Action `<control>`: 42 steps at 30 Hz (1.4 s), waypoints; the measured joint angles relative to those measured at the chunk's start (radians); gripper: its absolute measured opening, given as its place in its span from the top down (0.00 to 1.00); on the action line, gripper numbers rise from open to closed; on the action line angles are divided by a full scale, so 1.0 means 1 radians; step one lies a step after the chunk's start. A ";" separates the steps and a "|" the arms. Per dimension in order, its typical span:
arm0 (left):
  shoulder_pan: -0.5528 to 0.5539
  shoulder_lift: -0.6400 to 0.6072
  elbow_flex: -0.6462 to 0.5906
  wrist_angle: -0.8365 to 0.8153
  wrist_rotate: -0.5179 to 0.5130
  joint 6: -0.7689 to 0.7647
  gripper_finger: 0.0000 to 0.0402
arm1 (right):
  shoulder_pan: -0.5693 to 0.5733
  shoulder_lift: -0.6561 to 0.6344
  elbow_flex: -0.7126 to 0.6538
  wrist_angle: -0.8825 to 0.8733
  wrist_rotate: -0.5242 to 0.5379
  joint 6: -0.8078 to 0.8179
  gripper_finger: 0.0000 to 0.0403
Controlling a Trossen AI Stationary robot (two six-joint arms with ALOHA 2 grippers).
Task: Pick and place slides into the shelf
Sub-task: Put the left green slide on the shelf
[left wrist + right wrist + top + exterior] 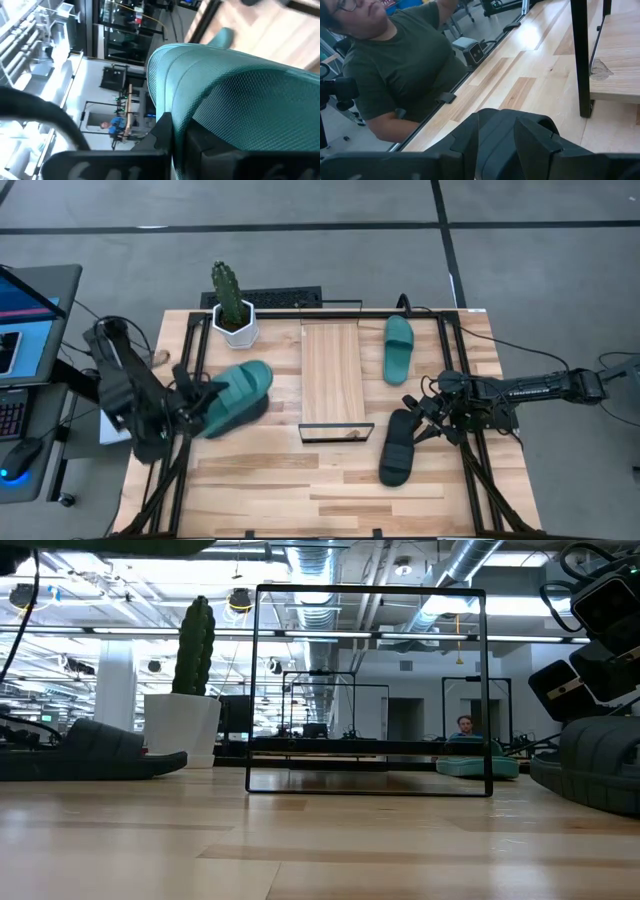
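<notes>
Over the table (260, 480), left end effector (200, 412) clamps teal slide (238, 395), right end effector (418, 423) hovers over black slide (397, 448)

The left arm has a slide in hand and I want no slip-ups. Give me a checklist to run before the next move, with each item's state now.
1. Left gripper shut on the teal slide: ok.
2. Right gripper gripping the black slide at its end nearest the arm: not yet, it is part open above the slide.
3. Shelf plank free of slides: ok.
4. Second teal slide lies on the table right of the shelf, out of both arms' way: ok.
5. Cactus pot stands close behind the left arm's slide; clearance: cannot tell.
6. Fourth slide located: ok, a black one lies on the table under the left arm's teal slide.
</notes>
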 joint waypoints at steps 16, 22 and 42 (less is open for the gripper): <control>0.687 -0.138 0.001 0.901 0.946 1.100 1.00 | 0.000 0.000 0.000 0.000 0.000 0.000 0.72; 1.070 -0.027 0.000 0.964 1.382 1.059 1.00 | 0.000 0.000 0.000 0.000 0.000 0.000 0.72; 1.518 0.585 0.413 0.911 2.044 1.066 1.00 | 0.000 0.000 0.000 0.000 0.000 0.000 0.72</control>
